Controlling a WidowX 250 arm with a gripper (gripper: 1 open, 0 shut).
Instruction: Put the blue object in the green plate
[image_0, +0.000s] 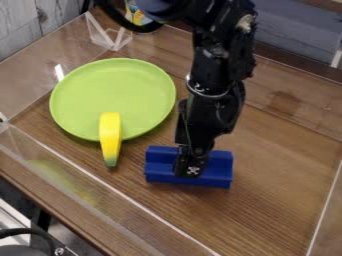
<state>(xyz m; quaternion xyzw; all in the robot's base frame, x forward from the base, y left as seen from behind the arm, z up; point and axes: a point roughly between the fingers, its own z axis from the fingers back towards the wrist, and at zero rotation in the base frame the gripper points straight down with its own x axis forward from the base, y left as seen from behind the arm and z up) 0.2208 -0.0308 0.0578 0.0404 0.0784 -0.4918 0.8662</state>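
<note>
On the shiny brown wooden table (287, 130) lies the deep blue block with a ridged top (163, 166). It lies flat, and its long side runs left to right, tipped a little so the right end sits a bit closer to me. It is on the table, not on the plate. The round lime-green plate (94, 90) sits up and to the left of it, close by but not touching.

A yellow banana-shaped toy (110, 138) lies half on the plate's front rim and half on the table. Its long side points toward me and away. Its near end is just beside the left end of the blue block.

The black robot arm (214, 70) comes straight down over the middle of the block. Its black pincer (191, 163) points down, right at the block's top. The fingers are spread wide, not squeezing. The black parts hide where the tips meet the block, so I cannot tell if they touch it.

A clear plastic wall (27, 150) runs along the table's left edge.
</note>
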